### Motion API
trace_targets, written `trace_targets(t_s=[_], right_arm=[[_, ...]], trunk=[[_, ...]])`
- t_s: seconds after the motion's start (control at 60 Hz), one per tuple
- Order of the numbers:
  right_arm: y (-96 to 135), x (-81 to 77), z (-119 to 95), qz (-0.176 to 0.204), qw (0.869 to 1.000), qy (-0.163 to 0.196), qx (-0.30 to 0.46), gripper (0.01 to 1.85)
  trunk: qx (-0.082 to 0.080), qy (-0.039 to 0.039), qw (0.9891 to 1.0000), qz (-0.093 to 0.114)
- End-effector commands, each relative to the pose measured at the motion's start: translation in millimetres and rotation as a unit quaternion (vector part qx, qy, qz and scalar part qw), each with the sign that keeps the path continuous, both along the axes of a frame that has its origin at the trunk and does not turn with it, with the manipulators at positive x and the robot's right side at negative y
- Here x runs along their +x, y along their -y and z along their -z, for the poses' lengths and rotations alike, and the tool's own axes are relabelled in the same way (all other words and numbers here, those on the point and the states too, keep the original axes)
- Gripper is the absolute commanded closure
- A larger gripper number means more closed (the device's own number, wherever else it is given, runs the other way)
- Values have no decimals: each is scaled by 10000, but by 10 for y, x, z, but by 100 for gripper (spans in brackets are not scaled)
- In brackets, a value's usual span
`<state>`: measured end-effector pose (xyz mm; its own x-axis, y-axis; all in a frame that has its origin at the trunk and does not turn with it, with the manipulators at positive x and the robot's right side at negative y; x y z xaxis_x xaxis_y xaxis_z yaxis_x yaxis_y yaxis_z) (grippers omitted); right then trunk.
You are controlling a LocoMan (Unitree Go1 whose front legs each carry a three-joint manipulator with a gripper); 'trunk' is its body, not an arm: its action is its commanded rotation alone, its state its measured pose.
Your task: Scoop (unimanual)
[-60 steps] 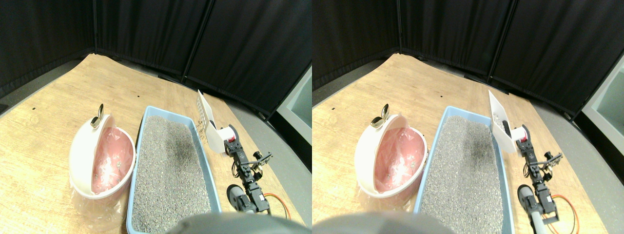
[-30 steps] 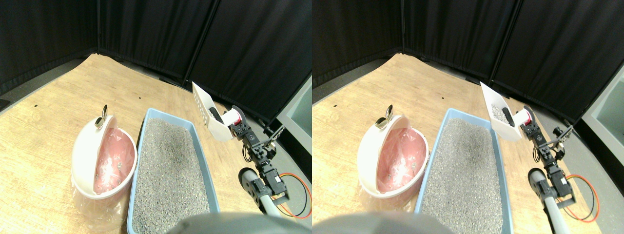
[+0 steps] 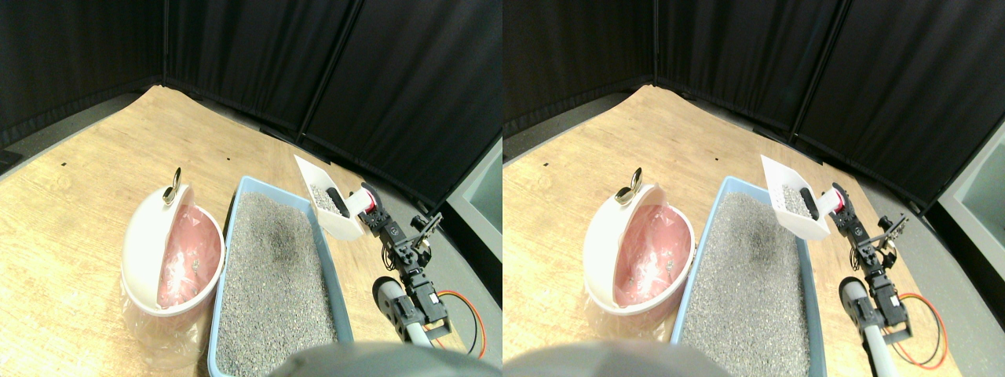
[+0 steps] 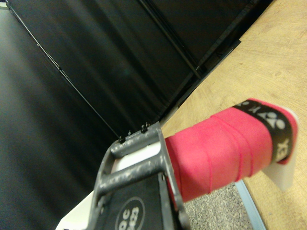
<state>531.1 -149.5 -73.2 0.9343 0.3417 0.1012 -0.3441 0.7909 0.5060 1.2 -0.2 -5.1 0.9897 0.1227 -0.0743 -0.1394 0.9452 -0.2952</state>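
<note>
The right hand [image 3: 375, 221] grips the loaded scoop [image 3: 326, 197] above the litter tray [image 3: 330, 271]'s far corner, the white bin [image 3: 149, 243] beside it.

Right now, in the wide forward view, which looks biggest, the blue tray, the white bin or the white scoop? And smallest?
1. Blue tray, largest.
2. White bin, clearly smaller.
3. White scoop, smallest; it sits farther from the camera, so it may look somewhat smaller than it really is.

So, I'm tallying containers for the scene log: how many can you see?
2. The blue litter tray sits on the wooden table, filled with grey litter. The white bin, lined in pink, stands just left of it. Nothing suggests any are hidden.
</note>
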Motion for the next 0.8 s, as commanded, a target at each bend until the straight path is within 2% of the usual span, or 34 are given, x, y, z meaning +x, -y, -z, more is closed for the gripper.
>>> trace_targets(t_s=[0.017, 0.167, 0.267, 0.383, 0.6, 0.8], right_arm=[[-86, -62, -156, -248, 9982, 538, -37, 180], [-158, -107, -196, -483, 9925, 878, -702, 180], [-201, -123, -217, -411, 9890, 963, -1044, 180], [-259, -144, -240, -499, 9849, 1002, -1320, 180], [-432, -193, -289, -823, 9712, 1096, -1948, 180], [-613, -228, -282, -1001, 9630, 1153, -2220, 180]], trunk=[[-43, 0, 9999, -167], [-143, -22, 9995, -286], [-230, -27, 9990, -381], [-315, -40, 9983, -484], [-480, -52, 9965, -682], [-601, -90, 9946, -842]])
